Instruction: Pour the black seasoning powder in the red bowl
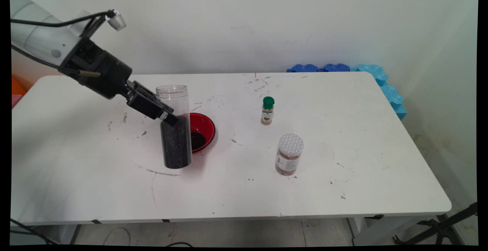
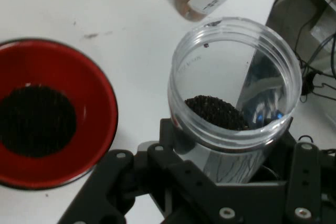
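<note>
White table (image 1: 343,136), pincer (image 1: 171,118) clamped on upright clear jar (image 1: 175,129) (open mouth up), beside red bowl (image 1: 204,129)

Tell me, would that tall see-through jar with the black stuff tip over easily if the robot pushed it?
Probably yes: the jar is tall and narrow. It has no lid, so the black grains could spill. Being over half full, it is likely fairly heavy. The gripper sits at its side.
</note>
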